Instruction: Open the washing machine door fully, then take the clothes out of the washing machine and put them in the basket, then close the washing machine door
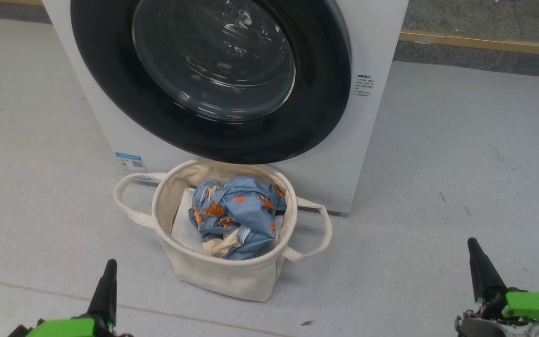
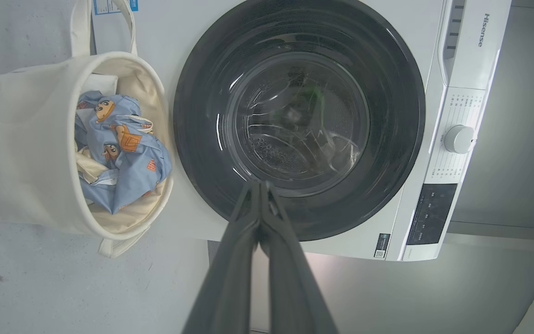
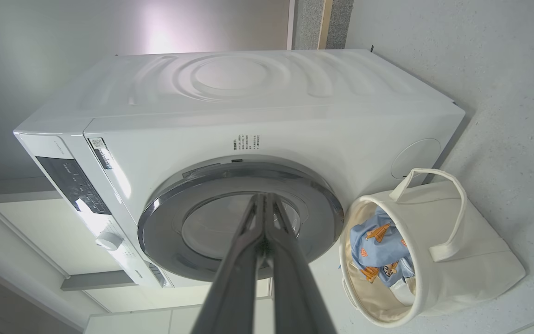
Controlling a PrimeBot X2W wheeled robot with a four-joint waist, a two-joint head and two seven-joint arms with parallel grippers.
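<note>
Your left hand (image 1: 110,265) and right hand (image 1: 472,243) are pinched shut, empty. The light blue cartoon-print clothes (image 1: 239,210) lie in the round cream canvas basket (image 1: 225,277), before the closed black-rimmed glass door (image 1: 110,93) of the white washing machine (image 1: 378,140).

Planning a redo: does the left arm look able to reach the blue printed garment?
Probably yes: the blue printed garment lies uncovered in the cream canvas basket, bare floor between it and the shut left gripper.
</note>
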